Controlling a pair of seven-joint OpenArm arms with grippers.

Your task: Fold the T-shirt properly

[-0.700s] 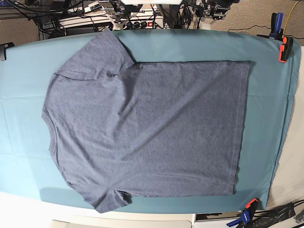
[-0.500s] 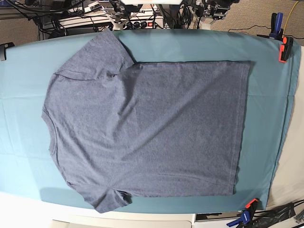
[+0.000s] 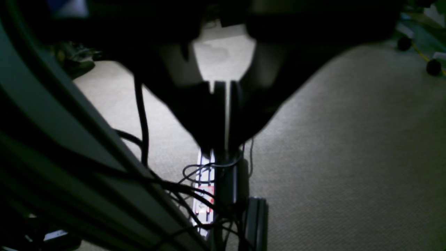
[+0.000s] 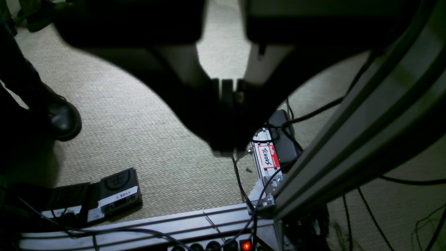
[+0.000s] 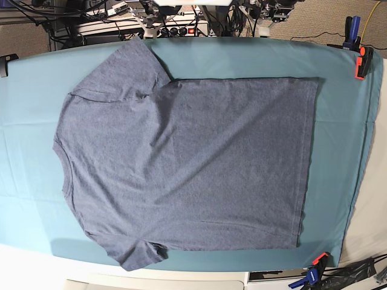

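The slate-blue T-shirt (image 5: 187, 157) lies spread flat on the teal tablecloth (image 5: 338, 151) in the base view, neck at the left, hem at the right, plain side up. One sleeve points to the far edge, the other to the near edge. No arm reaches over the cloth. My left gripper (image 3: 223, 148) hangs shut and empty above carpet, off the table. My right gripper (image 4: 228, 150) is likewise shut and empty over the floor beside a metal frame.
Orange and blue clamps (image 5: 361, 60) (image 5: 314, 269) pin the tablecloth at the right corners. Cables and a power strip (image 4: 266, 157) lie on the carpet beneath the grippers. A foot pedal (image 4: 116, 191) and a shoe (image 4: 62, 118) are on the floor at left.
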